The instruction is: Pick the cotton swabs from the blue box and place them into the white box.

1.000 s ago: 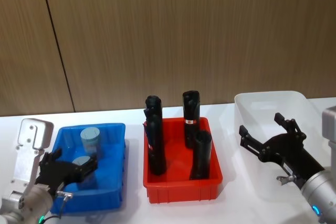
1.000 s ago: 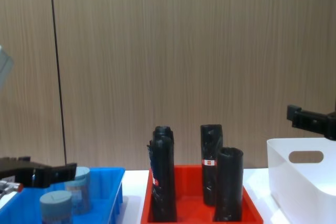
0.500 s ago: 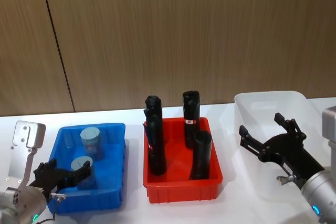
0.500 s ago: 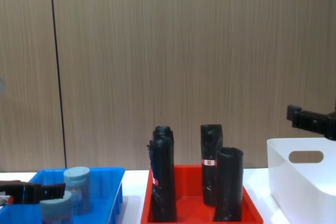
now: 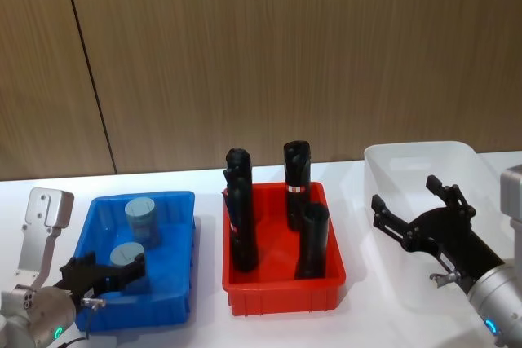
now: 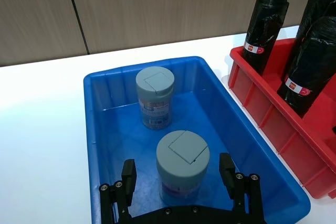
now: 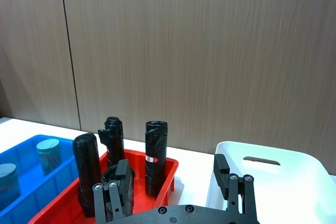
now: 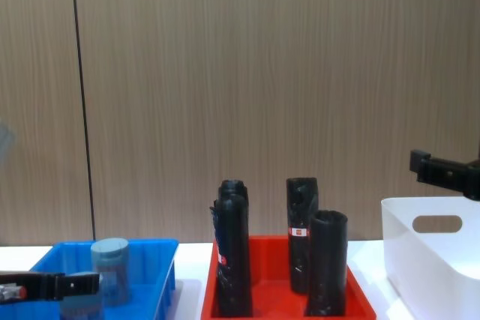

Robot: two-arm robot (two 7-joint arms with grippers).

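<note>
left gripper (image 6: 177,170) open astride near cotton swabs (image 6: 182,157) in blue box (image 6: 94,145): descend to mid-height, centre, close gently; right gripper (image 5: 405,195) open, idle near white box (image 5: 420,148).

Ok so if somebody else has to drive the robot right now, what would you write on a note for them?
Left gripper: open, fingers either side of the near cotton swab jar, not gripping it.
Right gripper: open, holding nothing, above the white box.
Things: the near jar and the far cotton swab jar stand upright in the blue box. A red tray of black rolls sits between the boxes.
Done: no jar moved yet.
Left to do: grip the near jar, carry it to the white box, then the far one.
</note>
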